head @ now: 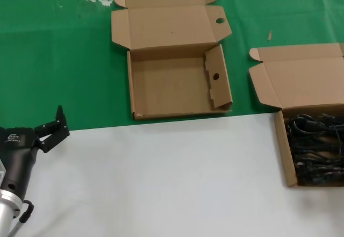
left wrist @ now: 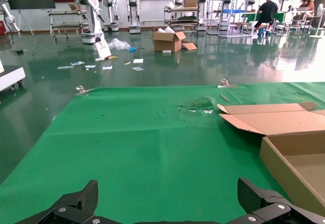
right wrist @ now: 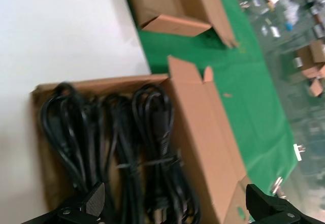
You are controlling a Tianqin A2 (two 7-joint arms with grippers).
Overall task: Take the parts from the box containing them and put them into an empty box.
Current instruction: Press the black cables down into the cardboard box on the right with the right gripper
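The empty box (head: 177,89) lies open at the table's middle back, with a round hole in its lid tab (head: 220,20) and another in its upright side flap (head: 215,76). The box containing the parts (head: 285,151) sits at the right edge, filled with black coiled cables (head: 317,148). In the right wrist view my right gripper (right wrist: 175,203) hangs open above those cables (right wrist: 152,148), touching nothing; it is out of the head view. My left gripper (head: 51,127) stands open at the near left, over the line between green mat and white table, nothing between its fingers (left wrist: 259,196).
The green mat (head: 54,59) covers the far half of the table, the white surface (head: 161,178) the near half. A white scrap (head: 99,1) lies on the mat at the back left. Beyond the table is a workshop floor with cardboard boxes (left wrist: 170,40) and other robots.
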